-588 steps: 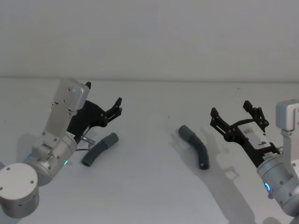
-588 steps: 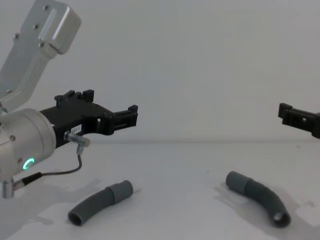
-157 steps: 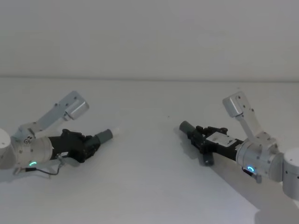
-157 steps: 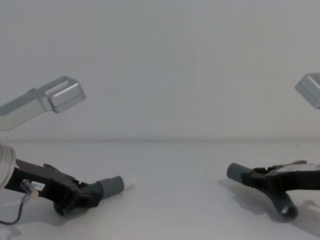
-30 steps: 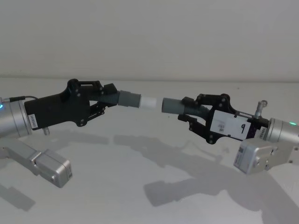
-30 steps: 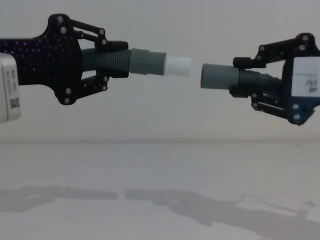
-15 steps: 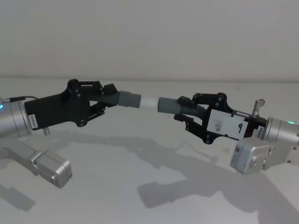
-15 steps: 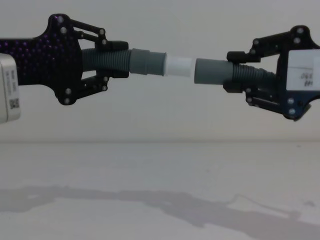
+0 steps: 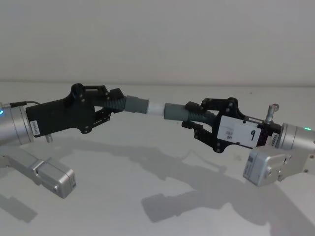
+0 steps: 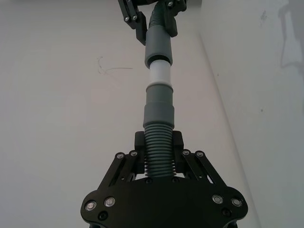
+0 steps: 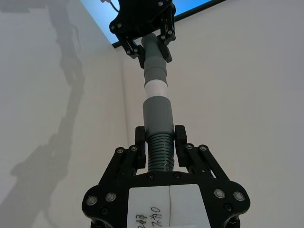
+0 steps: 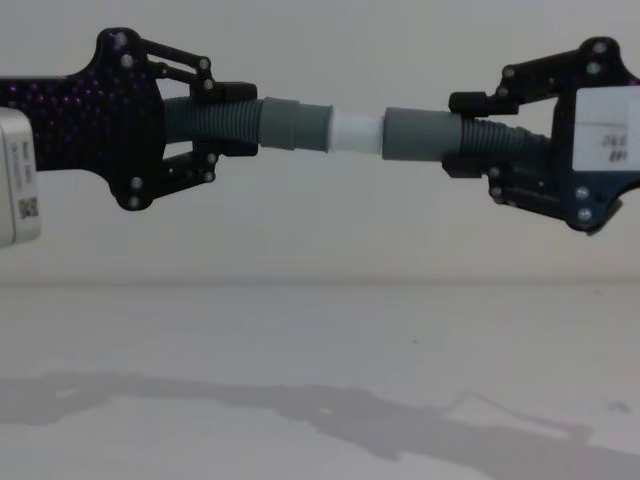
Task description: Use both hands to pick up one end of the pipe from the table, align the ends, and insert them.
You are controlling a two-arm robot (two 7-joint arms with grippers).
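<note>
Left claw (image 12: 215, 125) pinches corrugated body of left pipe piece (image 12: 215, 122), fingers pressed against both sides, held high above desk (image 12: 320, 380). Its grey collar (image 12: 295, 126) points toward right claw, white plug tip (image 12: 356, 132) protruding. Right claw (image 12: 470, 135) clamps corrugated body of right pipe piece (image 12: 485, 140); open collar (image 12: 420, 134) faces plug. Plug tip meets open collar mouth, pieces roughly in line, white band exposed between collars. How deep plug sits, cannot tell. Both pieces airborne; shadows on desk below.
</note>
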